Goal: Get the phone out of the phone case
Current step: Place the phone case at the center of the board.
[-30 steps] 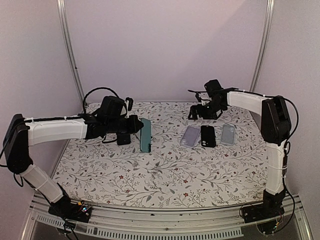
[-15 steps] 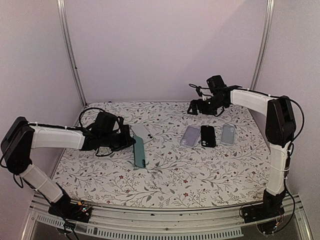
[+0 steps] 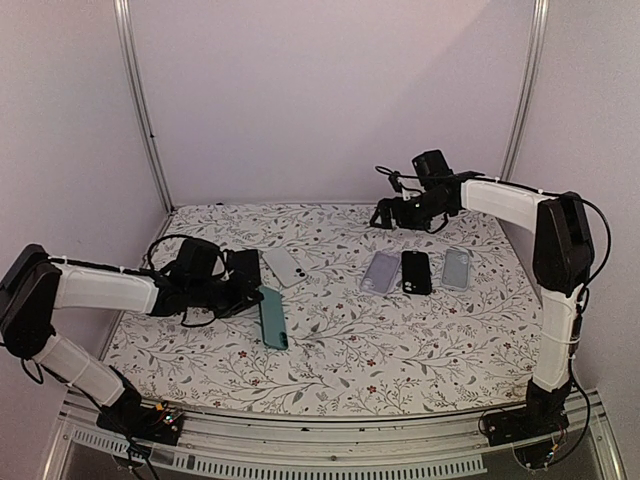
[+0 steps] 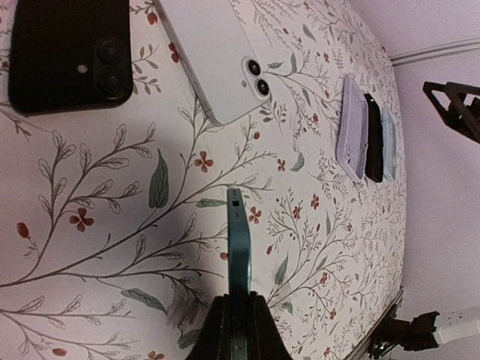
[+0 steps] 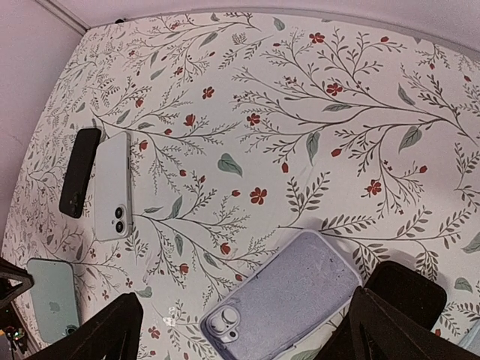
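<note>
My left gripper (image 3: 250, 296) is shut on the far end of a teal phone (image 3: 270, 318), held low over the table at the left. In the left wrist view the teal phone (image 4: 238, 247) shows edge-on between my fingers (image 4: 217, 334). I cannot tell whether it touches the table or wears a case. My right gripper (image 3: 385, 215) is open and empty, raised over the far middle. In the right wrist view its fingertips (image 5: 97, 337) stand wide on either side of a lilac case (image 5: 292, 304).
A white phone (image 3: 282, 266) and a black phone (image 4: 67, 52) lie back up beside the left gripper. The lilac case (image 3: 381, 271), a black case (image 3: 416, 271) and a pale blue case (image 3: 456, 267) lie in a row at the right. Walls and frame posts surround the table.
The left arm has swung the teal phone from upright down toward the table and nearer the front left. The white phone came into view. The right gripper drifted slightly left.
</note>
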You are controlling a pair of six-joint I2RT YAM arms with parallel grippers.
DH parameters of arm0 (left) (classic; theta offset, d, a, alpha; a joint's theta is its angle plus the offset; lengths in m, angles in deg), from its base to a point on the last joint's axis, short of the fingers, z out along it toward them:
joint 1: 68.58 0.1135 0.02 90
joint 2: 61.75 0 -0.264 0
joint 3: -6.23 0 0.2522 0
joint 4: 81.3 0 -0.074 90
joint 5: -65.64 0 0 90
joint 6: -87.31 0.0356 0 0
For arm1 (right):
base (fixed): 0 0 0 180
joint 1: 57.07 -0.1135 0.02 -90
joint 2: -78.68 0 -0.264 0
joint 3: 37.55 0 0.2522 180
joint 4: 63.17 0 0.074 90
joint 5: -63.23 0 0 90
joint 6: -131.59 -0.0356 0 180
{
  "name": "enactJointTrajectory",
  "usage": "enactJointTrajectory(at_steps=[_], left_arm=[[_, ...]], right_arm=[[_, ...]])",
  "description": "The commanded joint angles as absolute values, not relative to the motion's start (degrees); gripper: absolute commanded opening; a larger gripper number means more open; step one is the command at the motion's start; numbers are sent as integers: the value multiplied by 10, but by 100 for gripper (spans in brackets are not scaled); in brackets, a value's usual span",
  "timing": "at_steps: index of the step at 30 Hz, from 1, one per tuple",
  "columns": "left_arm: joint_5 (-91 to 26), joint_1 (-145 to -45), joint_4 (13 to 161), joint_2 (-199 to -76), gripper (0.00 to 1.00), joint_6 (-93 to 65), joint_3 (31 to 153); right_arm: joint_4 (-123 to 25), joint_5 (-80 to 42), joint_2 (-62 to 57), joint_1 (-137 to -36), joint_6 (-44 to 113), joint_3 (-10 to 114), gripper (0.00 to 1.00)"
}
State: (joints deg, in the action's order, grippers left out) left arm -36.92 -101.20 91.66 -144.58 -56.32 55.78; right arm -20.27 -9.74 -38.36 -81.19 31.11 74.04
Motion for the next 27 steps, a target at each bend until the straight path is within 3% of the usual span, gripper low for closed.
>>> enactJointTrajectory(at_steps=[1, 27], left_arm=[[-402, -995, 961, -1431, 0, -573, 542], [-492, -914, 985, -1565, 0, -540, 578]], right_arm=[[-216, -82, -367, -819, 300, 744, 99], [-212, -81, -364, -830, 296, 738, 99]])
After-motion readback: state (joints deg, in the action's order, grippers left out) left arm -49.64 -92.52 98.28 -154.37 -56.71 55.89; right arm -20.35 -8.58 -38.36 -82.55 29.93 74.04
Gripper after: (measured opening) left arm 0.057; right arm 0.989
